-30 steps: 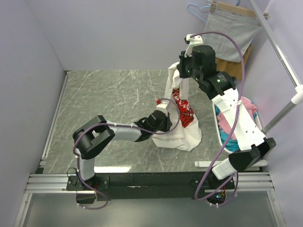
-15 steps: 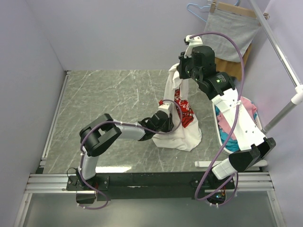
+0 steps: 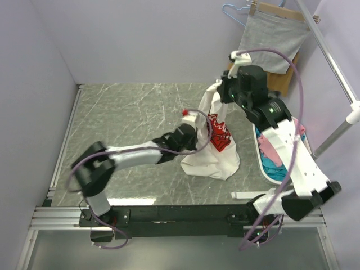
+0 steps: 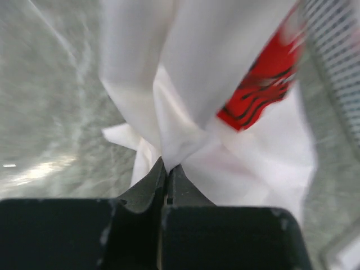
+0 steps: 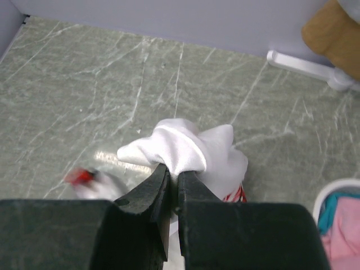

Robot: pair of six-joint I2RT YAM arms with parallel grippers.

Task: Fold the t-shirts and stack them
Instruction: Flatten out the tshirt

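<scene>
Two grippers are clamped on one white cotton t-shirt with a red chest print [image 3: 218,147]. The right gripper [image 5: 174,171] is pinched shut on a bunched upper edge and held high so the cloth hangs, its hem resting on the grey marble table [image 3: 129,112]. The left gripper [image 4: 167,173] is closed on a lower fold, presumably for spreading. The left arm [image 3: 135,154] is stretched low; the right arm [image 3: 287,140] is raised, with its wrist angled down.

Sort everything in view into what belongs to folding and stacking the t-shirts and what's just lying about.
Belongs to the job:
- white t-shirt, with red print
- left gripper, pinching it
- right gripper, pinching it
- basket of pink and teal clothes

Just lying about:
- hanging grey cloth
- mustard-brown cloth
</scene>
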